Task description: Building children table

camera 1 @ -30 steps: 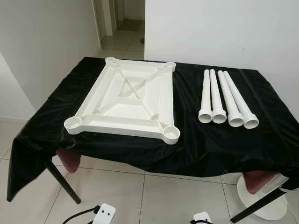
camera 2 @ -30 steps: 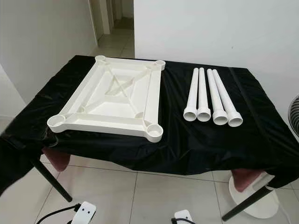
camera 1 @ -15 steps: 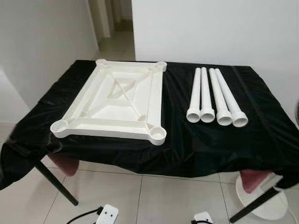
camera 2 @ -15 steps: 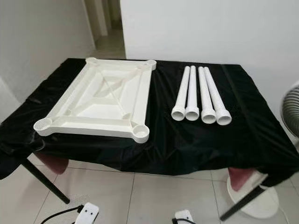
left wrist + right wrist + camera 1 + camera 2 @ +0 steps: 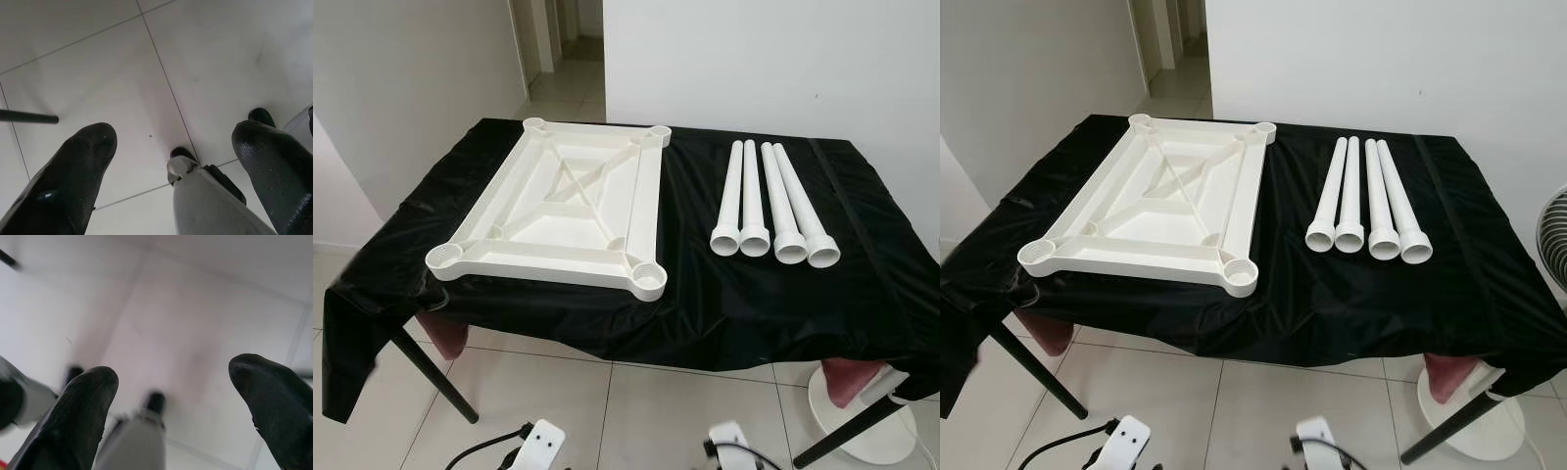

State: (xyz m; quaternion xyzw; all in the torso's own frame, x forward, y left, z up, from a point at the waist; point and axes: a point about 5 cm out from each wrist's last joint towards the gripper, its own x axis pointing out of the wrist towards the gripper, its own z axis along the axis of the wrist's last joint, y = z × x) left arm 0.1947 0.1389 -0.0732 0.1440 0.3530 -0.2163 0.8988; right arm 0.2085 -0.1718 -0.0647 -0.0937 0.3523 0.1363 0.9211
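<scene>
A table [image 5: 773, 304] w/ black cloth stands just ahead. On its left half lies a white plastic tabletop [image 5: 563, 211], upside down, round sockets at all four corners. To its right, apart from it, four white legs [image 5: 771, 206] lie side by side, wide ends toward the robot. Left gripper [image 5: 171, 161] and right gripper [image 5: 171, 401] hang low over floor tiles, both w/ fingers spread wide, holding nothing. Nothing assembled yet. Likely first step: pick one leg, gripping mid-tube for balance, then stand it straight over a socket before pressing in.
</scene>
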